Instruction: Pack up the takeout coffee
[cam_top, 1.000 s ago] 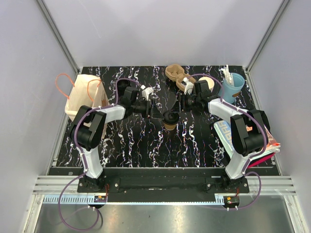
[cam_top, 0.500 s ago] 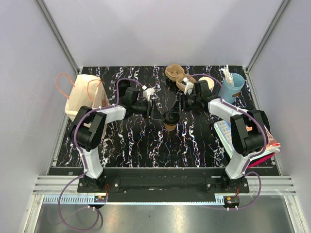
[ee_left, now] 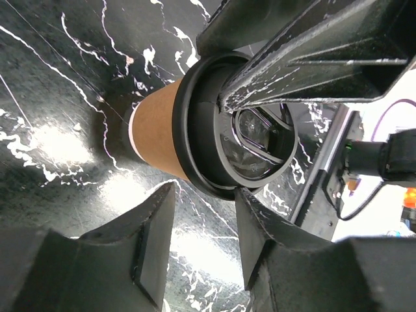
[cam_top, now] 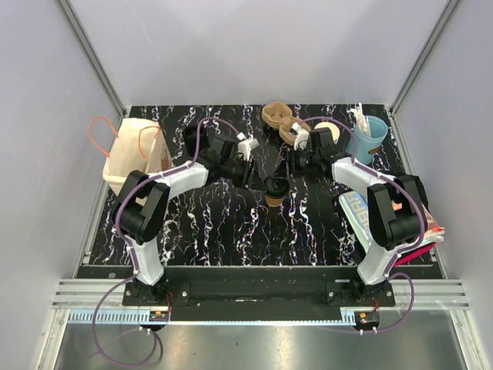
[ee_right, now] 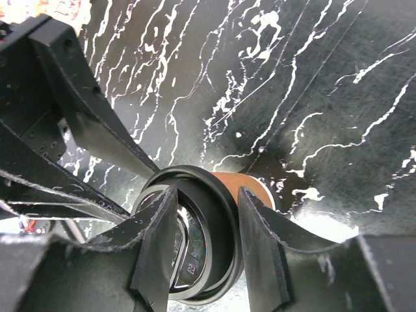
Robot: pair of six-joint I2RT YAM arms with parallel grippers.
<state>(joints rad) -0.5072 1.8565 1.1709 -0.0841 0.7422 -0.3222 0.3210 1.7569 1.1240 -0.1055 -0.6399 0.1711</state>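
Black marbled table [cam_top: 200,223]: coffee cup [ee_left: 159,127] upright mid-table, black lid [ee_right: 208,227] on. Right gripper [ee_right: 207,195] fingers apart, tips at lid. Left gripper [ee_left: 205,195] fingers parted, empty, just beside cup

Black marble-pattern tabletop [cam_top: 223,231] with white veins. Plain pale grey walls: back wall [cam_top: 254,46], left wall [cam_top: 38,154], right wall [cam_top: 462,139]. Aluminium struts [cam_top: 91,54] in both back corners. Silver rail [cam_top: 92,293] along near edge, brushed metal surface [cam_top: 254,343] below it. Bright glare patches [ee_left: 52,146] on tabletop in left wrist view.
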